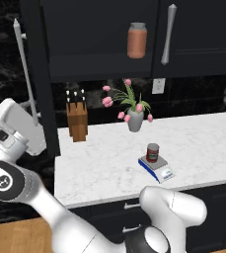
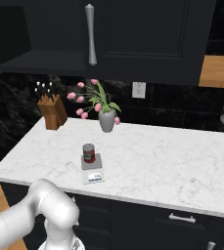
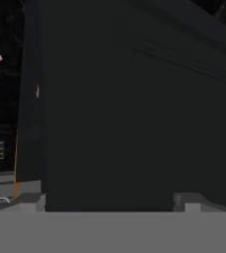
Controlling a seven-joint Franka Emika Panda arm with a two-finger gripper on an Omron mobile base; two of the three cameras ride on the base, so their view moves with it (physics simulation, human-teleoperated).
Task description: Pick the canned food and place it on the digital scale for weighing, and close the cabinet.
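I count 1 canned food, 1 digital scale, 1 terracotta jar, 1 knife block, 1 vase of pink tulips, 1 wall outlet, and 2 long silver cabinet handles.

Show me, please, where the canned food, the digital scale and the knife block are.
canned food (image 1: 153,152): left base view, red label.
digital scale (image 1: 165,173): left base view, front display end.
knife block (image 2: 53,113): right base view, wooden side.

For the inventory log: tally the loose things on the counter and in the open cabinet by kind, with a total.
Cans: 1
Scales: 1
Flower vases: 1
Knife blocks: 1
Jars: 1
Total: 5
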